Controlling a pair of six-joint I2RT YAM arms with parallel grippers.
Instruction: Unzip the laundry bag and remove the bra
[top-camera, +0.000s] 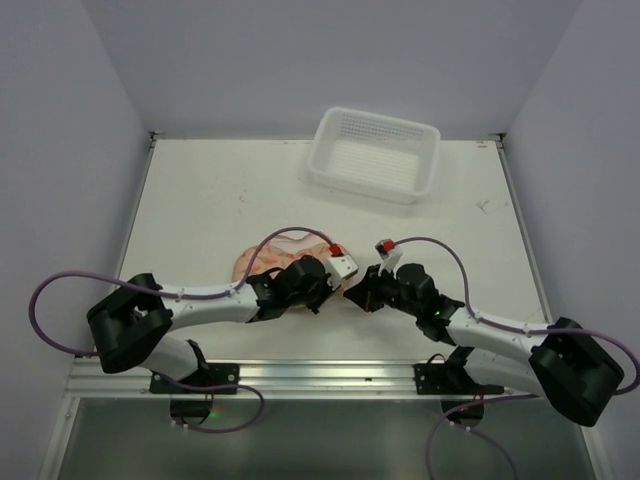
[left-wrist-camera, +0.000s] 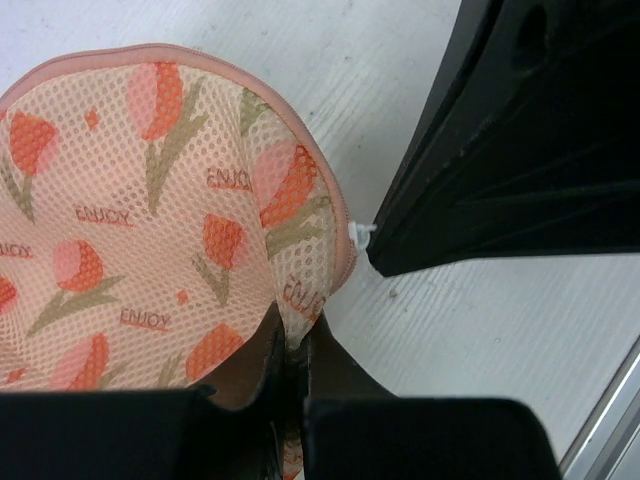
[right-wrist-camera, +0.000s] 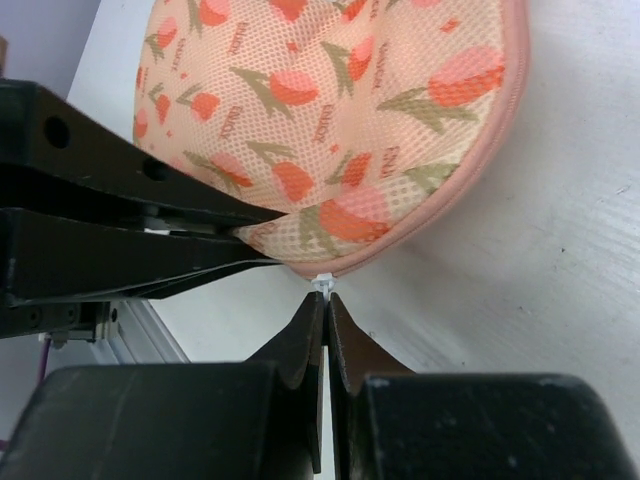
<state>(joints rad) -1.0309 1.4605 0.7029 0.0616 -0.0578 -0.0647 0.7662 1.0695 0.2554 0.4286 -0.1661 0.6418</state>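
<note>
The laundry bag (right-wrist-camera: 330, 110) is a peach mesh pouch with red-orange tulip prints and pink zipper edging, lying flat on the table (top-camera: 200, 200). In the top view the two grippers cover its right lobe (top-camera: 262, 262). My left gripper (left-wrist-camera: 295, 332) is shut on a pinched fold of the bag's mesh (left-wrist-camera: 300, 290) at its near edge. My right gripper (right-wrist-camera: 327, 298) is shut on the small white zipper pull (right-wrist-camera: 323, 284) at the bag's rim. The two grippers meet tip to tip at that corner (top-camera: 350, 285). The bra is hidden.
A white plastic lattice basket (top-camera: 375, 152) stands at the back right of the table. White walls close in the left, right and far sides. A metal rail (top-camera: 320, 375) runs along the near edge by the arm bases.
</note>
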